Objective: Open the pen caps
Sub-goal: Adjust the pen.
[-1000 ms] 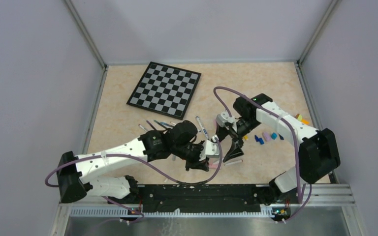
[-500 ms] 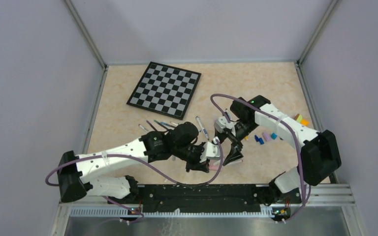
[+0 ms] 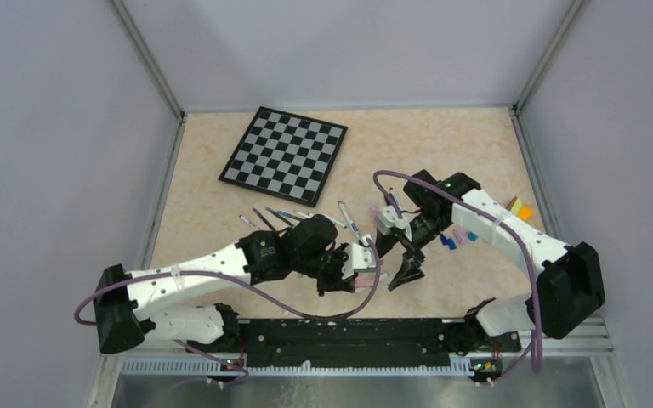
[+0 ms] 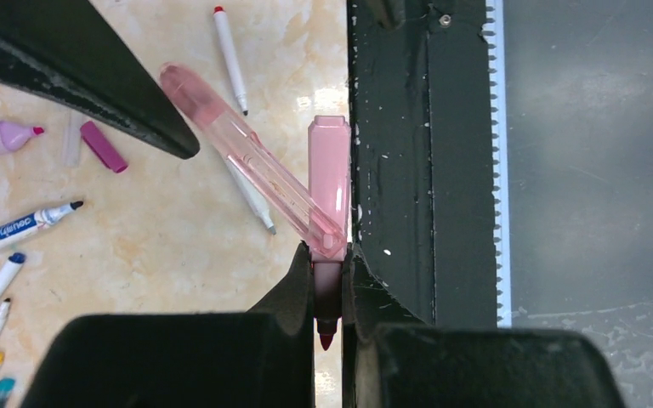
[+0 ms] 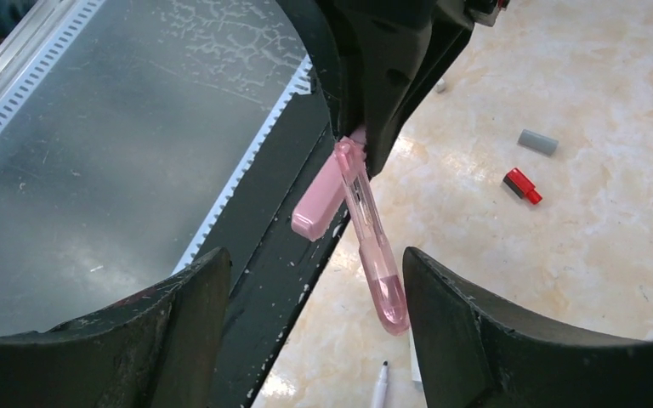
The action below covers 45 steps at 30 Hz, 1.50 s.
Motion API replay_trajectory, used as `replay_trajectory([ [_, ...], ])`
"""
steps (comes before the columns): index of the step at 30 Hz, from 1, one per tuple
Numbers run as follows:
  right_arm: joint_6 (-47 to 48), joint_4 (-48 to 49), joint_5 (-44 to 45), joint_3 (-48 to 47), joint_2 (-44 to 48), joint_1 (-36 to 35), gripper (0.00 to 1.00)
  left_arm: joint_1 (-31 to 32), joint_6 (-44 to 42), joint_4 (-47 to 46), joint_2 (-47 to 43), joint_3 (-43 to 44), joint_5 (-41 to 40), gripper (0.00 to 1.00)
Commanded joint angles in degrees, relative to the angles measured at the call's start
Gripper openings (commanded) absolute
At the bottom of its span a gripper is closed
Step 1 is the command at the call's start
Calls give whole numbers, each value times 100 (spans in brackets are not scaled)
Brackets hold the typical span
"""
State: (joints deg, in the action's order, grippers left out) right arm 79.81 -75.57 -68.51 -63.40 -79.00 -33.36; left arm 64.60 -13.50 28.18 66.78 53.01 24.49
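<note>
Above the near edge of the tabletop, where it meets the black rail, my left jaws are pressed together on a pink pen. Its dark red tip shows on the wrist side, and its body points straight away from the wrist. From the same pinch a clear pink tube stands out at a slant, so the 2 pieces make a narrow V. I cannot tell if the tube is a long cap or a second pen.

My right jaws are spread and hold nothing. In the right wrist view the free end of the tube hangs between their 2 fingers, closer to the finger on the picture's right. Its long axis runs roughly along the fingers, not across them. I judge that the right arm is the one placed to close on this free end and pull along that axis, while the left holds firm.
</note>
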Motion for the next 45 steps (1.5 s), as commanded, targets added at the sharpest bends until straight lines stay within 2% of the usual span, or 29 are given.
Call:
replay_trajectory([
  [1,-509,477,-135,87,274,-84,71,-26,344,-371,-180,-79,-378,0],
  [19,-2681,2342,291,638,606,-51,63,-105,1513,-771,-216,-283,-993,0],
  [30,-3192,2803,179,808,649,56,58,-167,2132,-1004,-147,-378,-1200,0],
  [36,-3445,3070,259,864,650,67,49,-223,2284,-1106,-127,-364,-1232,0],
  [45,-3630,3262,316,890,631,102,22,-242,2382,-1271,-113,-357,-1115,0],
])
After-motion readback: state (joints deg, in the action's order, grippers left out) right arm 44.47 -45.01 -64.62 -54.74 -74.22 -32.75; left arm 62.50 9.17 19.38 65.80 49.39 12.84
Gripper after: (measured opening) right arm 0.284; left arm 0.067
